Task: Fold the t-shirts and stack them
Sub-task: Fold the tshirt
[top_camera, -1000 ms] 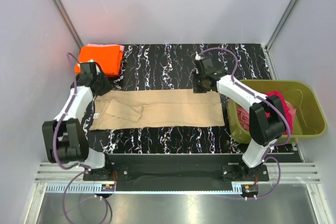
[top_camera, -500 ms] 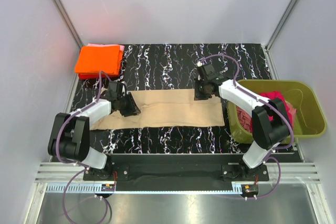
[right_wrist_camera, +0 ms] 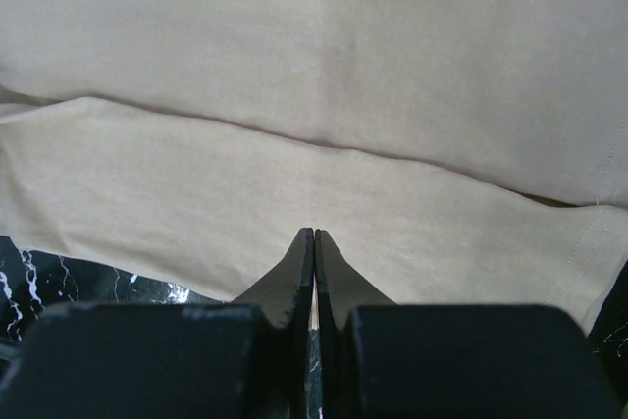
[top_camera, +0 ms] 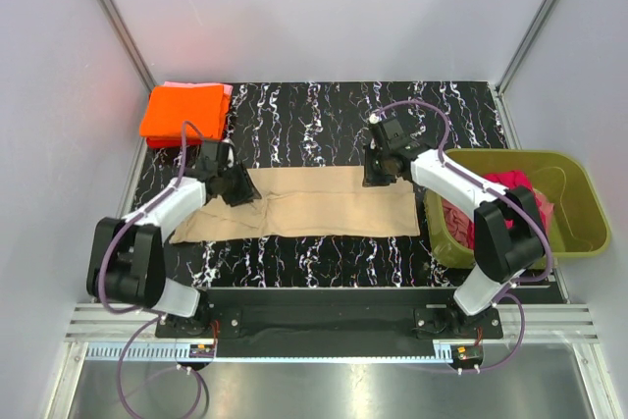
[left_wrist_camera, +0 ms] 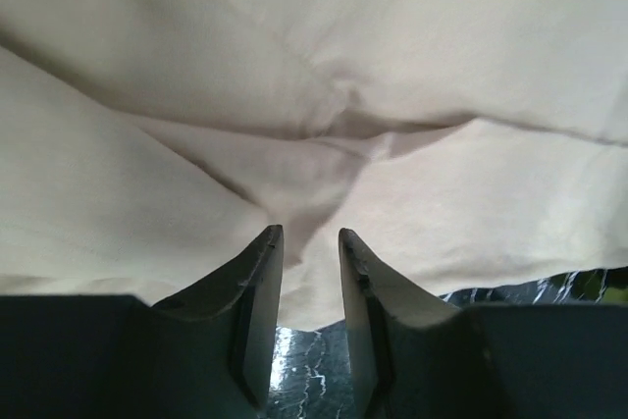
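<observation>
The tan-beige t-shirt [top_camera: 324, 203] lies on the black marbled table as a long folded strip. My left gripper [top_camera: 238, 186] is over its left end, fingers narrowly apart. My right gripper [top_camera: 373, 176] is shut at the shirt's far edge, right of centre. In the right wrist view its tips [right_wrist_camera: 314, 233] hover above flat tan cloth [right_wrist_camera: 294, 66]. The orange t-shirt [top_camera: 183, 113] is folded at the back left, on the pale pink one [top_camera: 228, 91]. The magenta-red t-shirt [top_camera: 515, 188] lies crumpled in the tub.
The olive-green tub [top_camera: 549, 254] stands at the table's right edge, close to the right arm's elbow. White walls enclose the table on three sides. The folded orange stack is just behind the left gripper.
My left gripper has moved from beside the orange stack to the right onto the tan shirt. My right gripper has barely moved.
</observation>
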You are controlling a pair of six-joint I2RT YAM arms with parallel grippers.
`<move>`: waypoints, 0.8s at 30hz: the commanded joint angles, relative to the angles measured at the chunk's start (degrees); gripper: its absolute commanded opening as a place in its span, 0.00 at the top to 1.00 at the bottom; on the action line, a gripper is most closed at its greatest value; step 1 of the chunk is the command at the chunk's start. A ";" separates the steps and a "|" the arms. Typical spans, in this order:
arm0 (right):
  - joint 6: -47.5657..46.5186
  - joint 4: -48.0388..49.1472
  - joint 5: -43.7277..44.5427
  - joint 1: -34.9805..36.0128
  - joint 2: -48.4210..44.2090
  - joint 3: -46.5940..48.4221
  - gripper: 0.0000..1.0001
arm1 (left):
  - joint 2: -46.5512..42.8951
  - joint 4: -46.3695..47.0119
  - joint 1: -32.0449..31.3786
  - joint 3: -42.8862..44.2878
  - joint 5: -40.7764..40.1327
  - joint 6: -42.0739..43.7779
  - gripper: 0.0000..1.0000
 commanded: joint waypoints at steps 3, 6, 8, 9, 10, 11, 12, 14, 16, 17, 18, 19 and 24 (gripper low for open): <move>-1.63 -0.12 5.48 0.29 -3.18 -1.38 0.93 | -5.72 -5.97 -0.20 6.22 -10.16 1.41 0.65; -1.72 -0.30 8.03 0.29 -3.35 -2.69 0.93 | -6.25 -3.61 -0.20 4.38 -9.74 0.80 0.65; -1.89 0.57 9.88 0.29 -2.48 -3.22 0.93 | -5.64 -1.58 -0.29 3.32 -10.35 0.27 0.65; -2.24 1.10 10.58 0.29 -1.69 -3.23 0.94 | -4.94 -1.66 -0.11 3.40 -11.22 0.27 0.65; -2.86 1.11 10.94 0.29 0.75 -2.88 0.94 | -4.15 -1.75 -0.11 3.58 -11.67 0.27 0.65; -3.04 1.19 11.20 0.29 2.08 -2.00 0.95 | -2.31 -2.01 -0.11 3.84 -12.37 0.27 0.65; -3.39 1.19 11.20 0.29 4.45 -1.65 0.95 | -1.42 -2.45 0.24 3.93 -13.25 0.36 0.65; -3.39 1.46 12.34 0.55 5.87 -1.82 0.95 | 1.04 -3.77 0.68 4.36 -14.91 0.62 0.65; -2.26 1.20 14.63 1.25 6.32 -2.96 0.95 | 1.92 -4.38 2.08 4.46 -16.24 0.45 0.65; -1.64 1.11 15.94 1.43 6.06 -4.96 0.95 | 1.67 -4.47 2.52 4.20 -16.94 0.36 0.65; -1.02 1.28 16.30 1.78 5.44 -6.03 0.96 | 1.40 -4.39 3.22 4.11 -18.42 0.27 0.65; 0.38 1.37 16.56 2.65 5.09 -8.13 0.96 | 0.62 -4.30 3.40 4.02 -19.66 0.44 0.64; 3.11 1.11 18.67 6.70 3.16 -11.84 0.97 | 1.66 -4.91 3.84 5.42 -26.25 3.43 0.63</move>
